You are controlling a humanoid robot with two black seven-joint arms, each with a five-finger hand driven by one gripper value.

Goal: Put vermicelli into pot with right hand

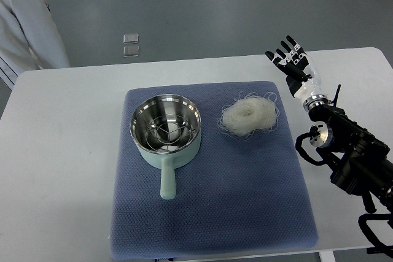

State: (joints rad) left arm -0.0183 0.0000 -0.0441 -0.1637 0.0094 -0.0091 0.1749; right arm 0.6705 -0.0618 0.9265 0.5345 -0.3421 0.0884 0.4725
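A pale green pot (166, 132) with a steel inside and a wire rack stands on the left half of a blue mat (245, 200), its handle pointing toward me. A white nest of vermicelli (249, 115) lies on the mat to the right of the pot. My right hand (295, 62) is raised over the table to the right of the vermicelli, apart from it, fingers spread and holding nothing. The left arm does not show.
The mat lies on a white table (61, 151). A person in a white coat (24, 23) stands at the far left corner. Two small square plates (131, 44) sit in the grey floor beyond the table.
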